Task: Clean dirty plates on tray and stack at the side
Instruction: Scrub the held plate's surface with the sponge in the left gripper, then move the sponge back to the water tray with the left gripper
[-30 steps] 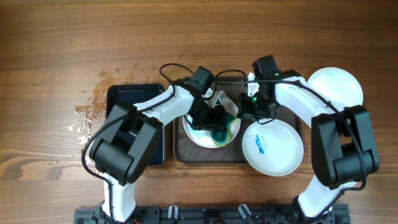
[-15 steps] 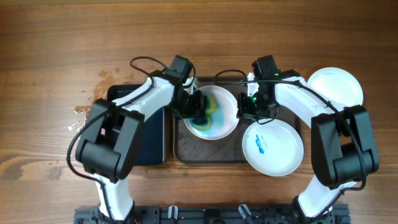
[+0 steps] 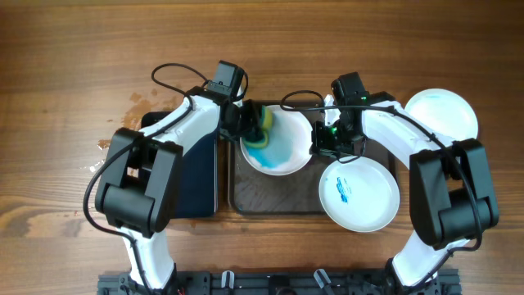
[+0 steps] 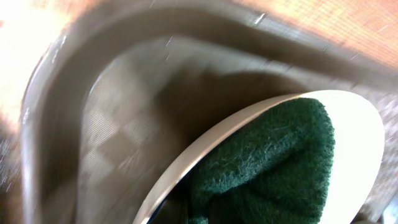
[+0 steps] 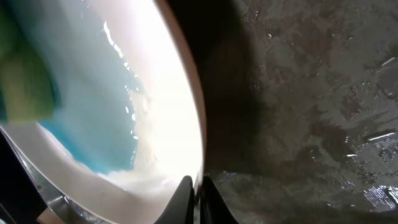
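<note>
Plate (image 3: pixel 282 152) rim is pinched thinly by the right gripper (image 5: pixel 196 186), its jaws nearly closed on the edge. The left gripper (image 3: pixel 250 124) is clamped on a green sponge (image 4: pixel 273 155) that presses the opposite side. Held tilted over the tray (image 3: pixel 270 201) (the blue film looks wet), it could lever out of that slim grip under scrubbing force and drop against the second plate (image 3: pixel 359 195) nearby.

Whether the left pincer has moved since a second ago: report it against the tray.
Yes. The left pincer, holding the sponge, has shifted left and away from the robot, toward the far-left corner of the tray.
</note>
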Action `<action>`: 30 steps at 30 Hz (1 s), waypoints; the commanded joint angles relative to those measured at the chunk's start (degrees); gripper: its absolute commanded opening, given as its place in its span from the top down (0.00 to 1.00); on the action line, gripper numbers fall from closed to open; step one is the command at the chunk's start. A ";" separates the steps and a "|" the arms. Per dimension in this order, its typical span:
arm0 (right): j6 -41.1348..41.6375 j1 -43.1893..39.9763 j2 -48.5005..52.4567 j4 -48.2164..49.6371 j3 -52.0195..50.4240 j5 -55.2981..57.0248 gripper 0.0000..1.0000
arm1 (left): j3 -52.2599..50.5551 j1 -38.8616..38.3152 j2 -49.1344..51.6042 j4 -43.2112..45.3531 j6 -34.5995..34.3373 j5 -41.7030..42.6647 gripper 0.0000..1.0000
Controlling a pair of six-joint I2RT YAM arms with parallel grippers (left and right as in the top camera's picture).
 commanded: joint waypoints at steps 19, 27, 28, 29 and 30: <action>-2.10 -0.44 0.55 -2.08 -0.15 2.97 0.95 | 1.11 -10.23 2.23 13.84 0.26 -1.29 0.96; -2.19 -0.44 0.55 -2.47 -0.15 2.97 0.96 | 1.11 -3.04 2.23 1.60 0.35 -6.40 0.96; -2.16 -0.44 0.55 -2.47 -0.15 2.97 0.95 | 1.11 -1.84 2.23 -0.55 0.35 -6.40 0.96; -2.14 -0.44 0.55 -2.47 -0.15 2.97 0.95 | 1.11 -1.16 2.23 -1.86 0.35 -6.34 0.96; -2.14 -0.44 0.55 -2.47 -0.15 2.97 0.95 | 1.11 -0.46 2.21 -3.61 0.35 -6.21 0.96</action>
